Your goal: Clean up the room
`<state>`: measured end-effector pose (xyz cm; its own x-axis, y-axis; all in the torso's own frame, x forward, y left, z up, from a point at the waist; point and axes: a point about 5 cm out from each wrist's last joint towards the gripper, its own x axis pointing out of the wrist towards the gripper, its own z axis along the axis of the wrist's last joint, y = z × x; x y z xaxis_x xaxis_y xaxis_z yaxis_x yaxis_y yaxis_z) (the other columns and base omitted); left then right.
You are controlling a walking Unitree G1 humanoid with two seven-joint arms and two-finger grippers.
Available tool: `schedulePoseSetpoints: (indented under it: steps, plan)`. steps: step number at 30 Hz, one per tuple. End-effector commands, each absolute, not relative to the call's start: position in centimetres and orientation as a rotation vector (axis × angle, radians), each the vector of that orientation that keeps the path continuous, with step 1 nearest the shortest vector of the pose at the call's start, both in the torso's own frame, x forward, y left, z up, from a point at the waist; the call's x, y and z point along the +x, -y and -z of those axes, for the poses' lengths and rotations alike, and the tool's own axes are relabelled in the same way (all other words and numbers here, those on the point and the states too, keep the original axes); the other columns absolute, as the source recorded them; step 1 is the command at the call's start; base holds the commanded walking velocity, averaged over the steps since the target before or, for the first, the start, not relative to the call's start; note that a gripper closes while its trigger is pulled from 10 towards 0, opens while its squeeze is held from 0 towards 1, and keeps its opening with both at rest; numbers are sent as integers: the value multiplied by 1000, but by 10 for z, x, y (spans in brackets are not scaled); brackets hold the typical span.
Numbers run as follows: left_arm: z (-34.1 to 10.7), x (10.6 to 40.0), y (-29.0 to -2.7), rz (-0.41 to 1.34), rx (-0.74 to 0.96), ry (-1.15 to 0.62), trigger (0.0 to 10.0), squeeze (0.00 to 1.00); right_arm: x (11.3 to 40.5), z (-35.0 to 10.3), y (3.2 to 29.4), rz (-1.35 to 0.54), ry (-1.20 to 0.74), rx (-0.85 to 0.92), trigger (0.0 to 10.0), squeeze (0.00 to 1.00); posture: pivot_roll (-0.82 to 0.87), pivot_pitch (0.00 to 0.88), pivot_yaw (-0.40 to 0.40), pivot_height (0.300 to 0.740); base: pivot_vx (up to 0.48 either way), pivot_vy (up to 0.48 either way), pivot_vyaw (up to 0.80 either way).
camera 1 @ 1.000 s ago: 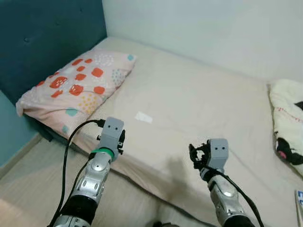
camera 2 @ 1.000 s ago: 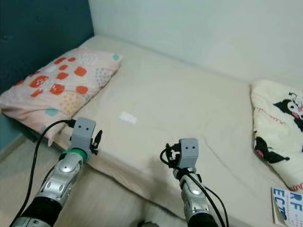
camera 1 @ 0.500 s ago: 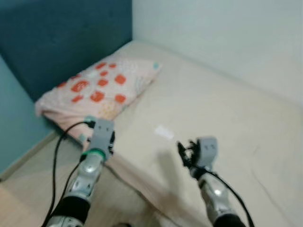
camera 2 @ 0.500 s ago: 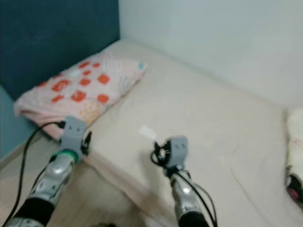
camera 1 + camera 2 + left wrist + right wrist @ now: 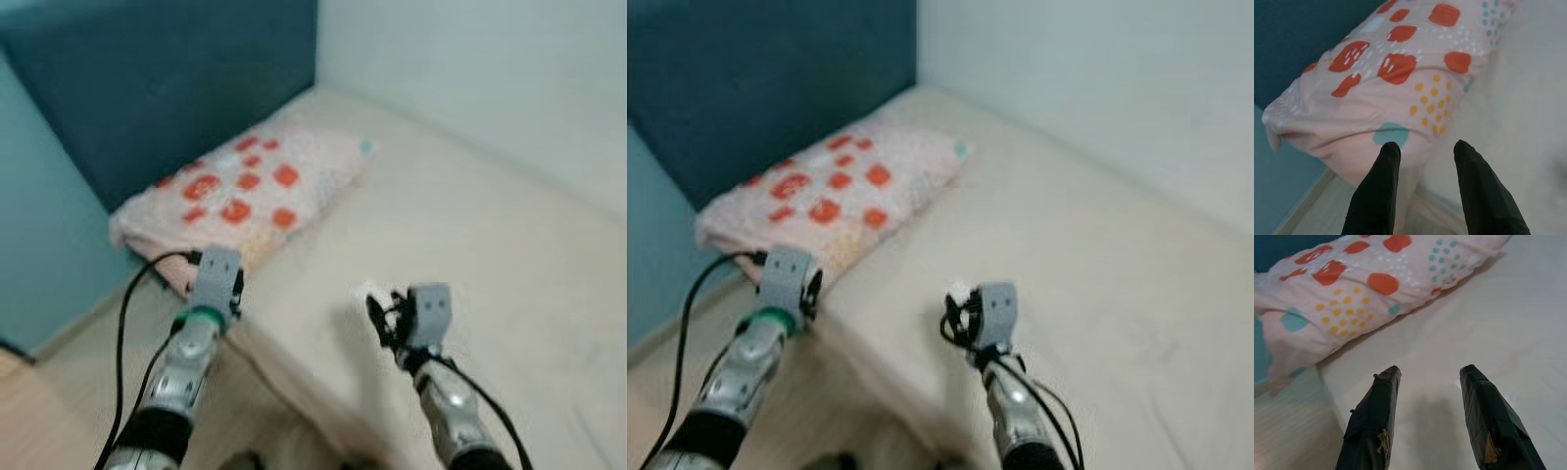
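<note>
From where I stand, a wide bed [image 5: 490, 245] with a beige sheet runs along the pale wall [image 5: 490, 78], its head against a dark teal padded headboard [image 5: 167, 88]. A pink pillow [image 5: 245, 191] printed with red-orange patches and dotted circles lies at the head end, near the bed's edge, with wooden floor [image 5: 59, 392] below. The left tool [image 5: 1422, 152] hangs over that edge just short of the pillow's corner, its two black fingers spread apart with nothing between them. The right tool [image 5: 1427, 374] hovers above the sheet further along the bed, fingers likewise apart and empty. A small white scrap [image 5: 958, 291], perhaps paper or tissue, lies on the sheet just beside the right tool; the head views are blurred, so I cannot say more about it.
</note>
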<state>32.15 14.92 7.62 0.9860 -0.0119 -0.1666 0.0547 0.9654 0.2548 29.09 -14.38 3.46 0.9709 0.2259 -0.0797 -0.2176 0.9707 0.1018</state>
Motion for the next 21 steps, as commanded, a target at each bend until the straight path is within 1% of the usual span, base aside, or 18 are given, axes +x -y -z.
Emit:
schedulePoseSetpoints:
  steps: [1,21]
  plan:
    - [-71,319,-145,53,268,-184,10000,0,286,-28,150,-200,-119,102,10000,0,12,75,38,740,0,0,0]
    - [-69,318,-145,59,270,-195,10000,0,285,-27,151,-191,-129,106,10000,0,13,77,39,740,0,0,0]
